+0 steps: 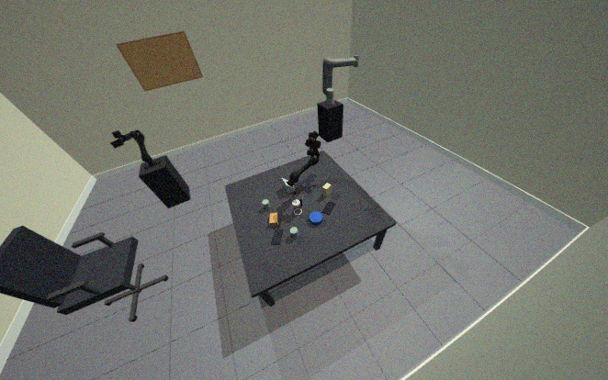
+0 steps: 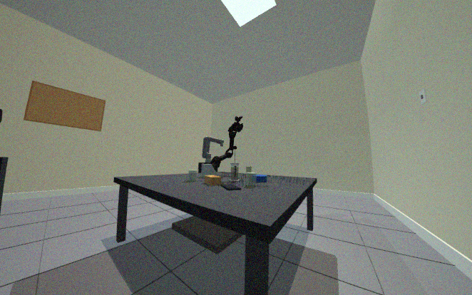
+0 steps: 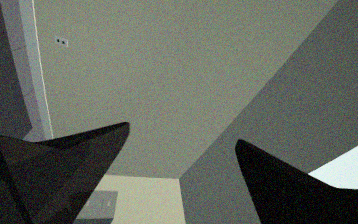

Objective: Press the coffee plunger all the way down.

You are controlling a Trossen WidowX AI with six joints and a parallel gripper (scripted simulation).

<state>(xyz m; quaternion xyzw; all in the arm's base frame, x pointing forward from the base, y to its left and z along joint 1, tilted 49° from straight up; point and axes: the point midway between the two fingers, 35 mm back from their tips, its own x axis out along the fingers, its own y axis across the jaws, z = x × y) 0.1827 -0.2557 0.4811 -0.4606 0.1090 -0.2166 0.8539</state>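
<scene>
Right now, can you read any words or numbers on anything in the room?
No readable text anywhere.
Orange board on the wall: blank.
Boxes and cups on the table: too small and blurred to tell.
Small wall plate: only two dark dots, no letters.

You are looking down on a dark square table (image 1: 343,236) standing on a grey tiled floor (image 1: 438,188). The black jointed arm (image 1: 307,162) rises from the table's far edge, its upper links reared high and its gripper (image 1: 313,137) up near a black pedestal box (image 1: 330,120) on the floor behind. On the table sit a small glass coffee press with a pale round top (image 1: 296,203), a blue round disc (image 1: 315,217), an orange block (image 1: 273,218), a pale yellow block (image 1: 326,188) and two small green cups (image 1: 264,203) (image 1: 293,230). The press stands upright, well apart from the gripper. A dark office chair (image 1: 55,269) lies tilted at lower left.
</scene>
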